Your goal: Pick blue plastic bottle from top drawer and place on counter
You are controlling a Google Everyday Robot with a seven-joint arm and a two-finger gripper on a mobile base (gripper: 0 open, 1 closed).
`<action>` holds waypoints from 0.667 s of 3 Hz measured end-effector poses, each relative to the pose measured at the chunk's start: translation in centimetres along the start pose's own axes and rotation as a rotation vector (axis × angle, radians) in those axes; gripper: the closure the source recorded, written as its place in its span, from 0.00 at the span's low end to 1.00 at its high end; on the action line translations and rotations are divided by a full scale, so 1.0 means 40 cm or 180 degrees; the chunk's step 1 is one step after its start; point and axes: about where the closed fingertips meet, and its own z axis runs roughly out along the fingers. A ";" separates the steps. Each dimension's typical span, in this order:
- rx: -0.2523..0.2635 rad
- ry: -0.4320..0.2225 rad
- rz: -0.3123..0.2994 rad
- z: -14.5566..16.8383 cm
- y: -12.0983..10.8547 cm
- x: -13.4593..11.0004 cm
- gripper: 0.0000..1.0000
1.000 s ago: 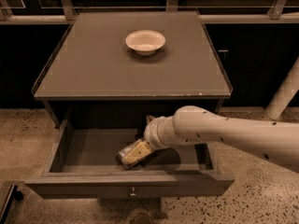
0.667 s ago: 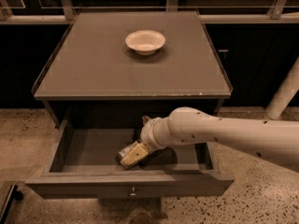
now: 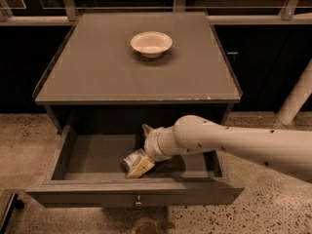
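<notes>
The top drawer (image 3: pixel 92 155) stands pulled open below the counter (image 3: pixel 97 72). My gripper (image 3: pixel 139 164) is low inside the drawer, near its front middle, on the end of the white arm that reaches in from the right. A small part of the blue plastic bottle (image 3: pixel 128 160) shows at the gripper's left tip, lying on the drawer floor. The rest of the bottle is hidden behind the gripper. The drawer's small round knob (image 3: pixel 139 199) sits at the centre of its front.
A white bowl (image 3: pixel 151 43) sits on the far middle of the counter. The white arm (image 3: pixel 234 143) crosses the drawer's right half. A white post (image 3: pixel 297 99) stands at the right. Speckled floor lies around the cabinet.
The arm's wrist has shifted slightly to the left. The gripper stays low in the drawer at the bottle.
</notes>
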 end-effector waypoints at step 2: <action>-0.0059 -0.0020 -0.0107 0.008 0.012 0.006 0.00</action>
